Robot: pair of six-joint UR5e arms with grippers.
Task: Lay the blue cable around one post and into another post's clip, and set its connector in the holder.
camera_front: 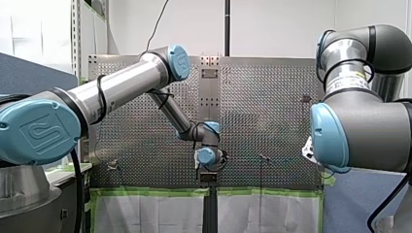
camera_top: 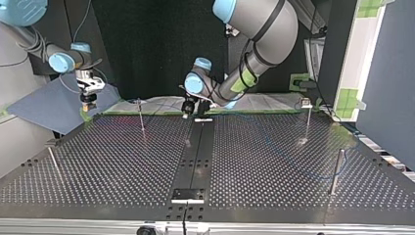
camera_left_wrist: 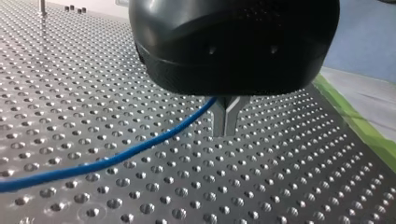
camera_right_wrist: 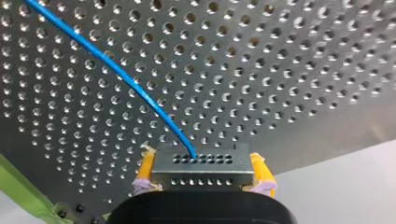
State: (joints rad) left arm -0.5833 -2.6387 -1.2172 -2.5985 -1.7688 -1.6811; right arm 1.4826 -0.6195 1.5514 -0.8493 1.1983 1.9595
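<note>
Perforated table (camera_top: 274, 161) dotted with posts (camera_top: 141, 117); left jaws pinch blue cable (camera_left_wrist: 116, 158), right jaws clamp connector (camera_right_wrist: 201, 170)

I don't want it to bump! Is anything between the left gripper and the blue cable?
Nothing visible. The cable runs straight into my left gripper, pinched between its fingers just above the table. My right gripper holds the connector.

Front and top views face each other across the table (camera_front: 267, 121); both wrist views look closely down at it.
</note>
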